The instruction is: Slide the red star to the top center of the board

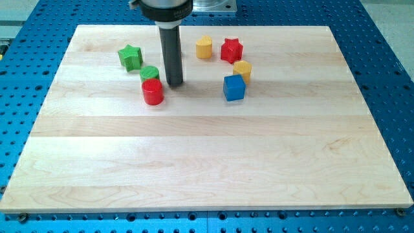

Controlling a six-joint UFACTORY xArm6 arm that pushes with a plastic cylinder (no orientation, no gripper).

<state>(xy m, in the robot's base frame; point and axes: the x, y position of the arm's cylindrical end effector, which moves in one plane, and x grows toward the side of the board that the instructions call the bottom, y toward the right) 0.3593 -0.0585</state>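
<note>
Pale wooden board (pixel 207 149) on blue perforated table; the red star-shaped block (pixel 231 50) sits near top centre, just right of a yellow cylinder block (pixel 204 47). Dark rod's tip (pixel 174 83), holding nothing, rests beside a red cylinder block (pixel 152 92), well left of the star. Best route probably circles to the star's right side, then nudges it left gently without dragging the yellow one.

The counter (pixel 207 162) was a pale wooden board resting on a blue perforated base (pixel 388 77). All blocks lay in its upper part. Toward the view's left sat a green star (pixel 130 57), and below it to the right a green cylinder (pixel 149 73) touched a red cylinder (pixel 153 92). My tip (pixel 174 83) stood on the wood just right of those two. Further right lay a yellow block (pixel 204 47), the red star (pixel 231 50), a second yellow block (pixel 242 70) and a blue cube (pixel 234 87).
</note>
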